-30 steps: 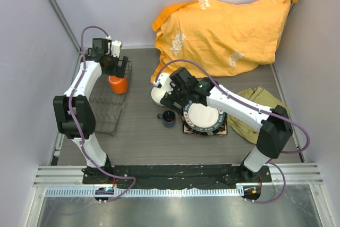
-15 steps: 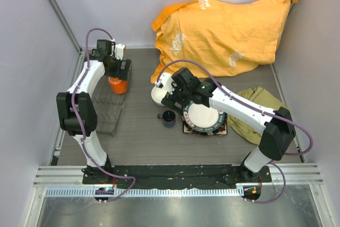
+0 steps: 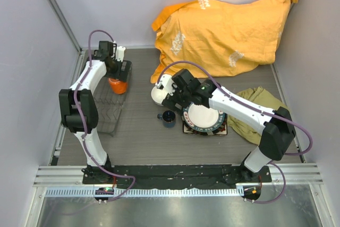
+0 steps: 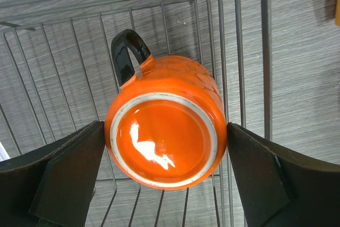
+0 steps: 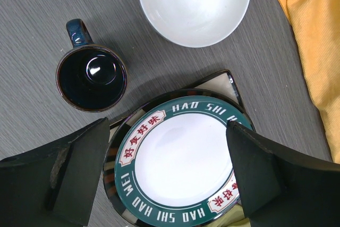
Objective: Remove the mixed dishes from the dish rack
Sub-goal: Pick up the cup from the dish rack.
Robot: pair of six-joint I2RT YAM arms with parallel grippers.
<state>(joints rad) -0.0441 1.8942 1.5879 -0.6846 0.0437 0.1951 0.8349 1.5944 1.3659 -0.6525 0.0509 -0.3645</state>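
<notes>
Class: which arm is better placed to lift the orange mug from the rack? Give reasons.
Left: the left gripper, open, straddles the upside-down mug in the rack; the right gripper hangs over the plate.

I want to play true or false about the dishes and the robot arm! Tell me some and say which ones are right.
1. The orange mug sits upside down in the dish rack. True.
2. The left gripper is shut tight. False: its jaws stand open, with one finger on each side of the mug.
3. The small dark blue cup is in the rack. False: it stands upright on the table, near the white bowl.
4. The round plate lies on top of the square plate. True.
5. The white bowl is full of food. False: it is empty.
</notes>
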